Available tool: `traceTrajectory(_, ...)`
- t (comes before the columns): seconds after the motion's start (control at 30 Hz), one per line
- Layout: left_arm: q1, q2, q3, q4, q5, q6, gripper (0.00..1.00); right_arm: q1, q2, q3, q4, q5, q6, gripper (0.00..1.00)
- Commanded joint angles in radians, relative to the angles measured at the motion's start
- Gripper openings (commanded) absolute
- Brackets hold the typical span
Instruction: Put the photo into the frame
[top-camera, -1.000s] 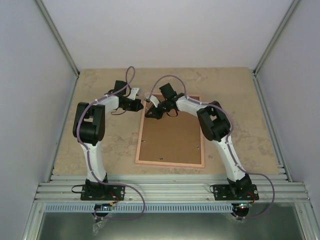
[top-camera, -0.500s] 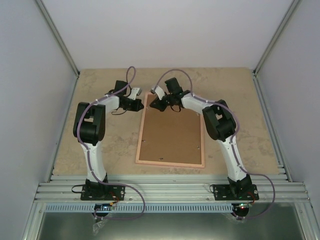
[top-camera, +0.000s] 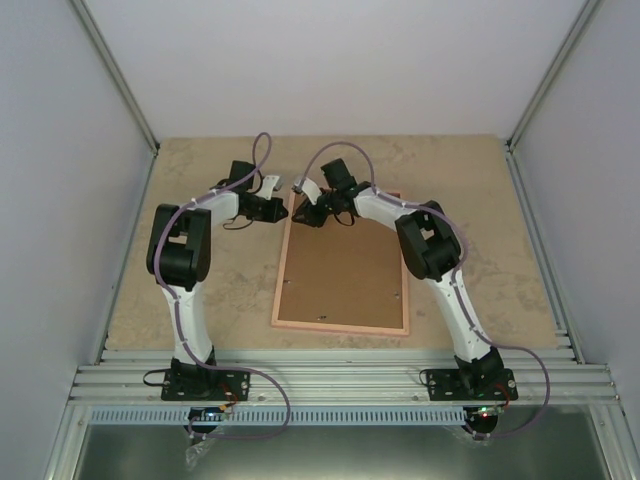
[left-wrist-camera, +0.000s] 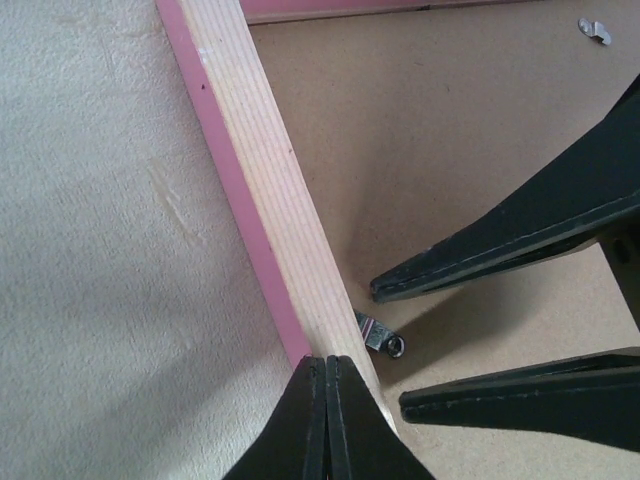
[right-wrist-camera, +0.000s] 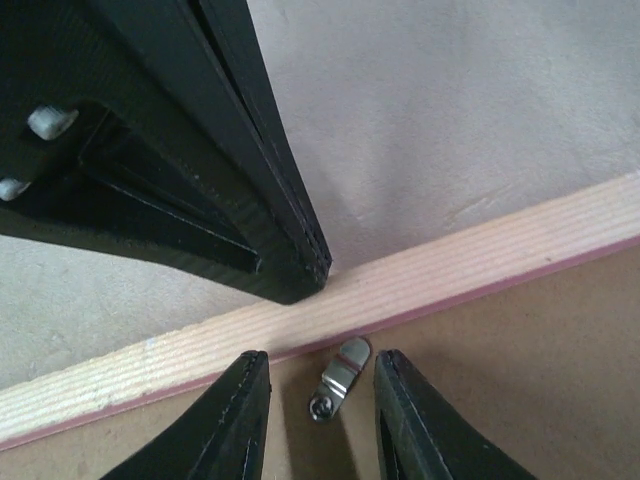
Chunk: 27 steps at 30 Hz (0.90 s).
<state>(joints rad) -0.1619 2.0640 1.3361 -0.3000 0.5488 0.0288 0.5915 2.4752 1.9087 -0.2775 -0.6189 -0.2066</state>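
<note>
The pink frame (top-camera: 340, 327) lies face down on the table with a brown backing board (top-camera: 345, 275) inside it. The photo is hidden from every view. My left gripper (left-wrist-camera: 326, 365) is shut, its tips resting on the frame's pale wooden rail (left-wrist-camera: 270, 170) near the far left corner. My right gripper (right-wrist-camera: 320, 362) stands open just inside that rail (right-wrist-camera: 480, 255), over the board. A small metal turn clip (right-wrist-camera: 340, 378) lies between its fingers, touching neither. In the top view the two grippers (top-camera: 285, 212) (top-camera: 305, 213) meet at that corner.
A second metal clip (left-wrist-camera: 595, 30) sits on the board farther along. The beige table (top-camera: 200, 290) surrounds the frame, and grey walls (top-camera: 60, 200) close in on both sides. The left gripper's black fingers (right-wrist-camera: 250, 200) sit close beside the right gripper.
My right gripper has opened and shifted toward the frame's far end, so that its fingers now straddle the clip. The left arm has not moved.
</note>
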Motion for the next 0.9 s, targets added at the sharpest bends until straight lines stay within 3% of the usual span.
traceTrajectory(0.0,-0.016,0.045,0.007,-0.019,0.007,0.012,0.00,0.007,0.061,0.032,-0.058,0.044,-0.057,0.31)
traceTrajectory(0.2,-0.016,0.051,0.016,-0.026,0.005,0.014,0.00,0.022,0.081,0.043,-0.098,0.049,-0.138,0.26)
traceTrajectory(0.63,-0.016,0.073,0.038,-0.037,-0.003,0.015,0.00,0.039,0.094,0.064,-0.241,-0.091,-0.332,0.17)
traceTrajectory(0.87,0.001,0.043,0.042,-0.052,-0.010,0.020,0.01,0.005,-0.041,0.051,-0.227,-0.145,-0.277,0.28)
